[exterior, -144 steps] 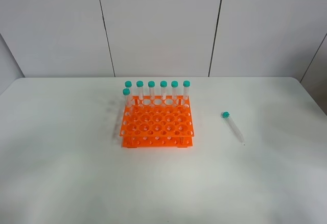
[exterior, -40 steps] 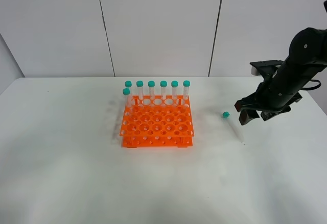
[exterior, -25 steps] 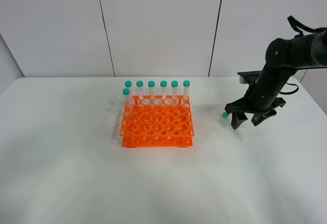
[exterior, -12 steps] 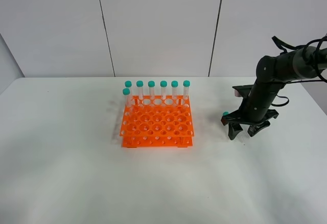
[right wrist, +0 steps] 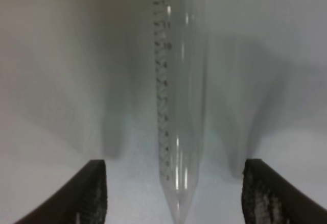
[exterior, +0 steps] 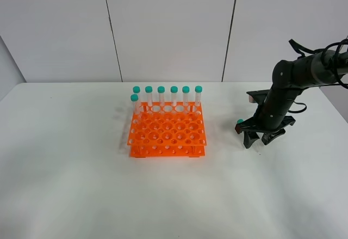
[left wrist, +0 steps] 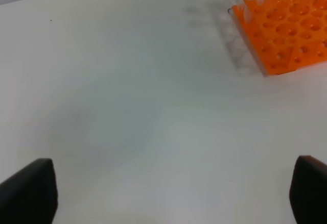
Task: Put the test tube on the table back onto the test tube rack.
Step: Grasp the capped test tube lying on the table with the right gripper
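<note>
On the tabletop (exterior: 65, 195), at 3 o'clock from the test tube rack (exterior: 167, 135) and well apart from it: the test tube (right wrist: 181, 81), lying flat. Straddled by the right hand (exterior: 256, 141), open, with a clear gap between each finger and the tube. Wide bare room at 6 and 9 o'clock of the rack; far edge (exterior: 163, 83) just past 12 o'clock. Along the tube, a printed scale (right wrist: 162, 81), numerals too blurred to read. Only in the high view: teal cap (exterior: 240, 122), seven racked tubes (exterior: 167, 95). Only in the left wrist view: left hand (left wrist: 171, 193), spread wide over bare tabletop.
</note>
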